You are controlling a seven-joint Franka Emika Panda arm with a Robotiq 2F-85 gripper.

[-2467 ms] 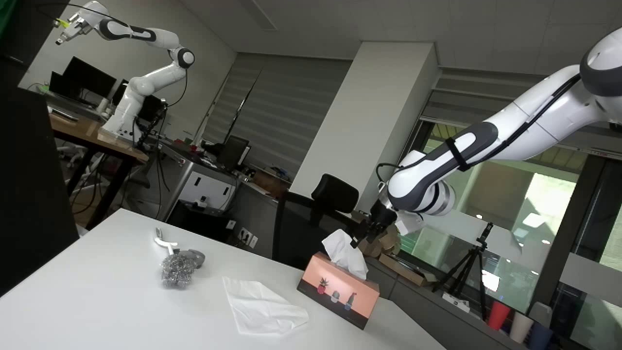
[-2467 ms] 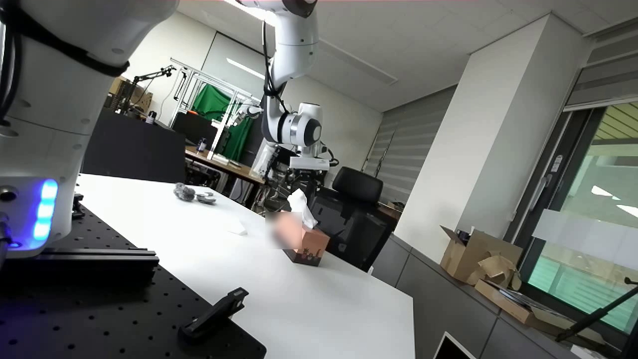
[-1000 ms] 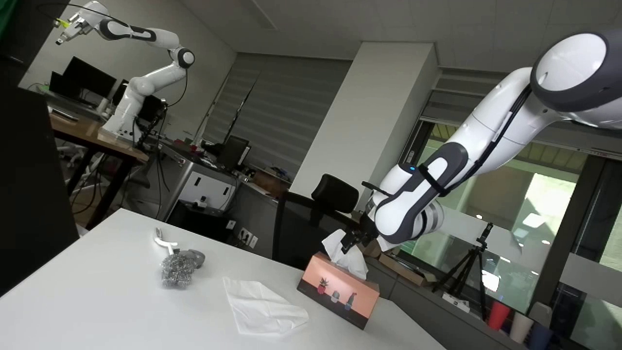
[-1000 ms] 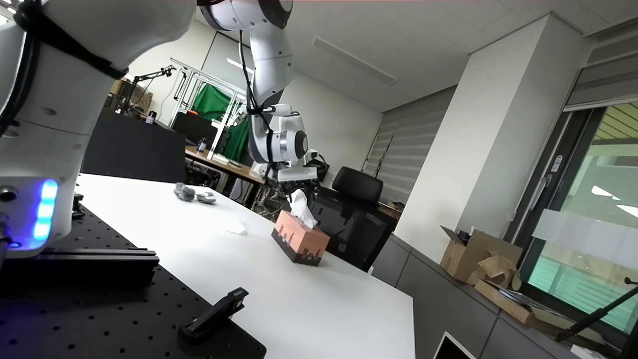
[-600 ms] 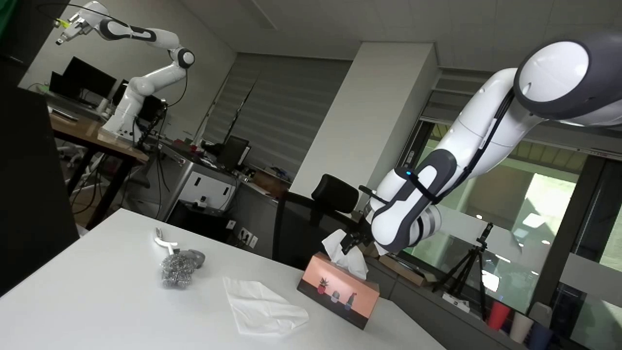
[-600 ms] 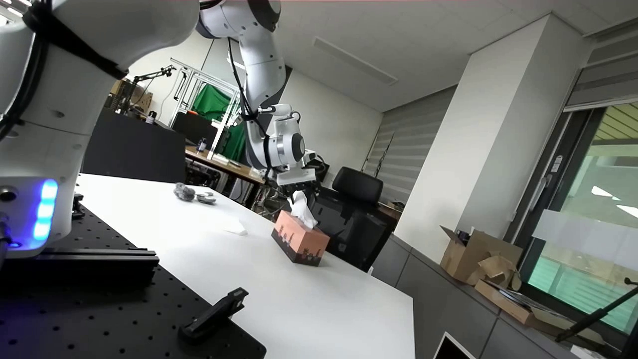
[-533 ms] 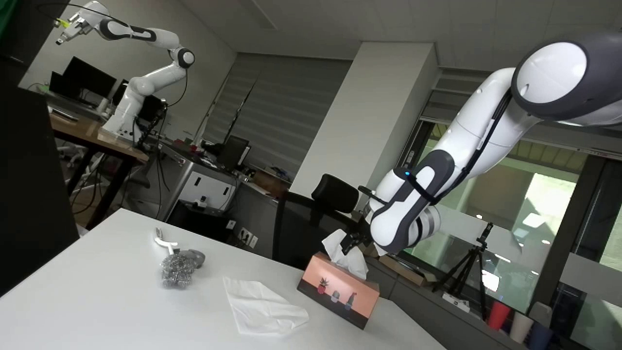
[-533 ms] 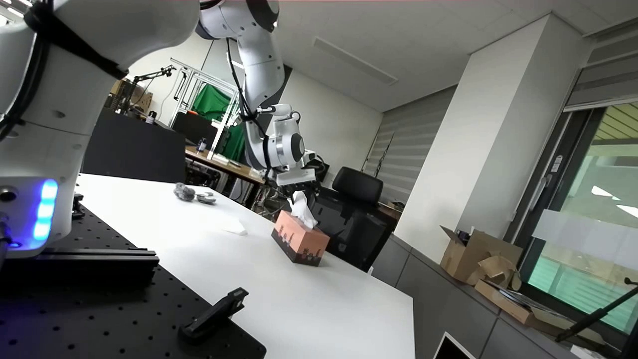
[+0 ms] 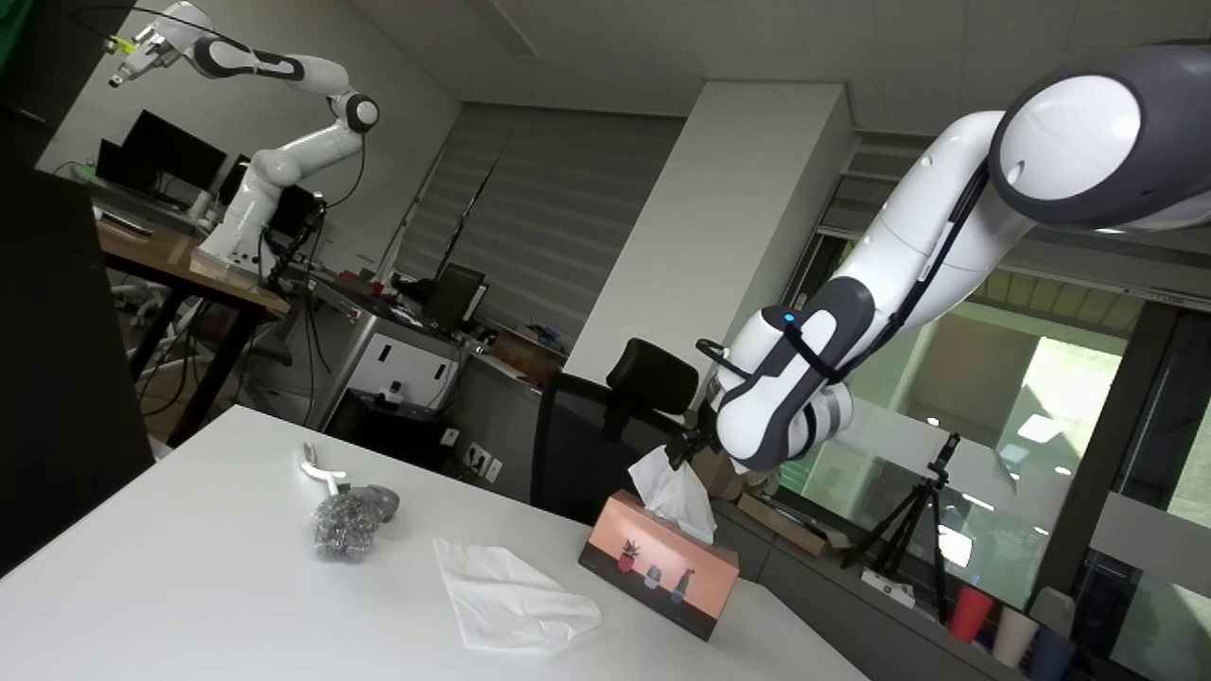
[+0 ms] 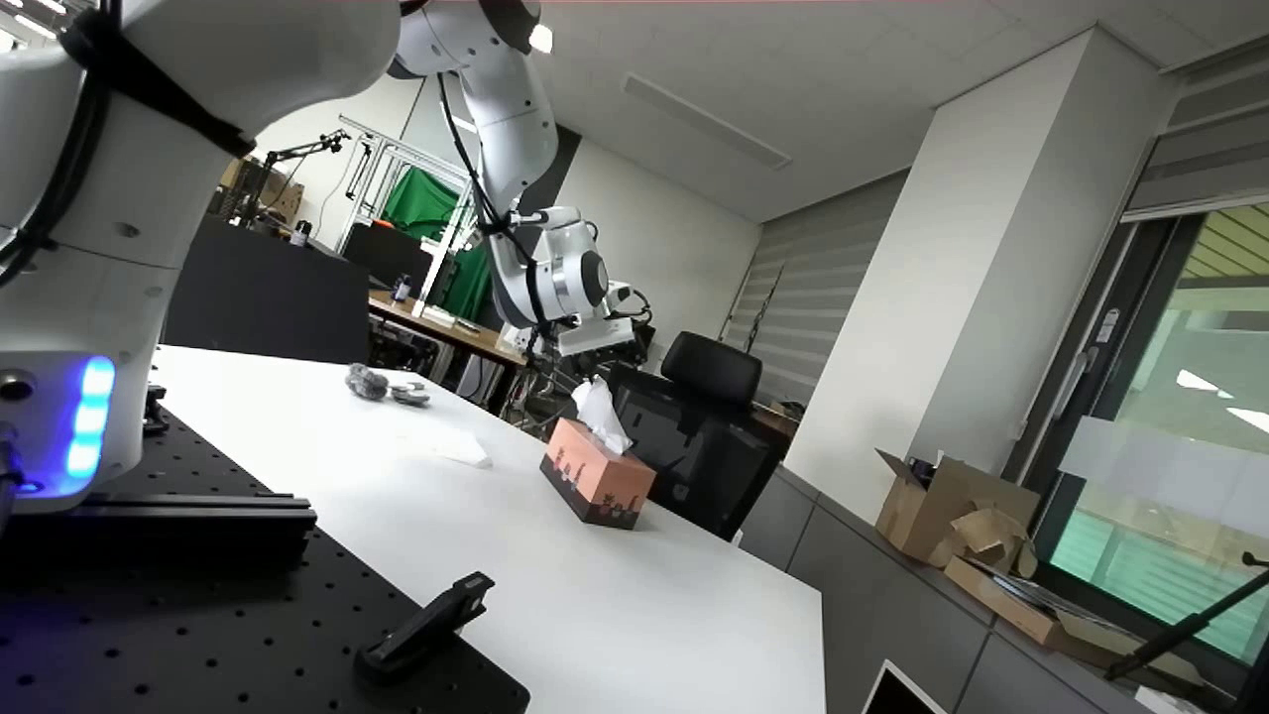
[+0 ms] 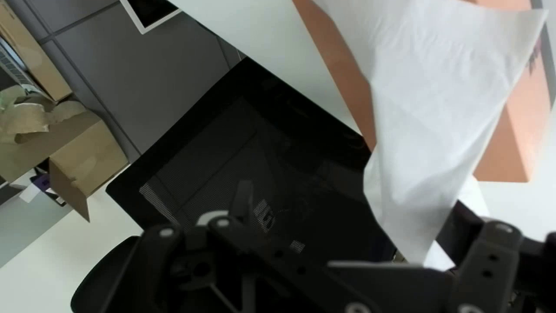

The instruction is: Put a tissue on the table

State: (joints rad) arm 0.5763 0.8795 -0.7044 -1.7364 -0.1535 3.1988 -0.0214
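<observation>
An orange and dark tissue box stands on the white table; it also shows in an exterior view and the wrist view. A white tissue sticks up out of it, also visible in the wrist view. Another white tissue lies flat on the table beside the box. My gripper is at the top of the upright tissue. In the wrist view the gripper has its fingers wide apart; the tissue's tip lies between them, close to the right-hand finger.
A grey fuzzy ball and a white-grey item lie on the table. A black office chair stands right behind the box at the table edge. A black clamp sits on the robot's base plate.
Over the last seconds my gripper moved down and left in an exterior view onto the upright tissue. In the last half second it rose and tilted slightly. Box and flat tissue stayed put.
</observation>
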